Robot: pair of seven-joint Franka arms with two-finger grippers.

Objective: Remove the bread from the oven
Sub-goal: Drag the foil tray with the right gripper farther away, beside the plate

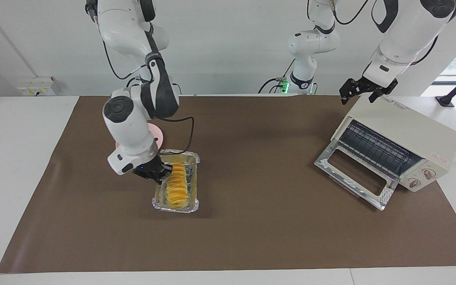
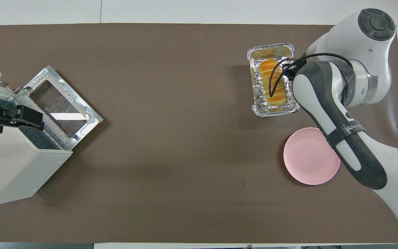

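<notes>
A: Right gripper, state?

B: Clamped tight on the long rim of the foil tray. The tray is raised off the brown mat; its shadow falls on the mat beneath it. The right arm reaches in from its own end of the table and hides part of the pink plate in the facing view.

A: And the bread?

B: The bread lies lengthwise inside the foil tray, ridged and golden-yellow, out of the oven and carried along with the tray. In the overhead view the bread fills most of the tray, and a black cable from the arm loops across it.

A: Plate position?

B: The pink plate sits flat on the mat toward the right arm's end of the table. From overhead the tray appears farther from the robots than the plate, clear of its rim.

A: Oven?

B: The oven stands toward the left arm's end, turned at an angle, with its glass door dropped fully open onto the mat. The wire rack is visible inside, with nothing on it.

A: Left gripper?

B: The left gripper waits above the oven's open front, fingers spread wide, holding nothing.
</notes>
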